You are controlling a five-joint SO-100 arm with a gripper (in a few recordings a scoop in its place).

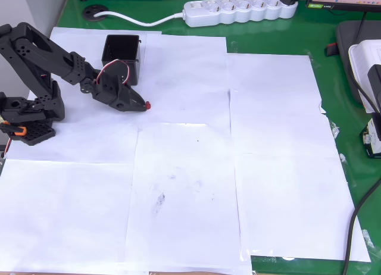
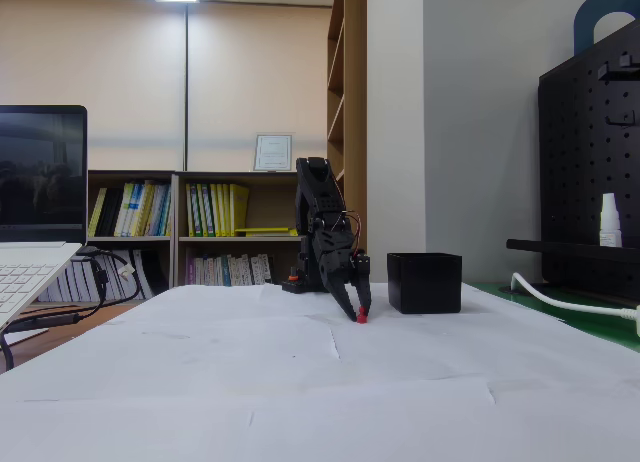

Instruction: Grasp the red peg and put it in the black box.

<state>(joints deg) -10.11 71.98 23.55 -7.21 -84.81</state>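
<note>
Gripper: your gripper is angled down at the paper, its tips pressed around the peg. In the fixed view the tips meet right at the red speck, so you appear to be pinching it.

Peg: it sits at the tip ends, at or just above the paper, a little in front of the box in the overhead view. In the fixed view the peg is low, touching or nearly touching the sheet, just left of the box.

Peg axis: too small for you to read. Which way the head points, and how the long axis lies, cannot be told in either view.

Box: upright, open top, walls taller than where the peg is now.

Risk: you hold the peg by the very tips, so a quick swing could flick it out. Lift too little and the tips or peg could hit the near wall and shove the box. Release off-centre and it may bounce off the rim.
</note>
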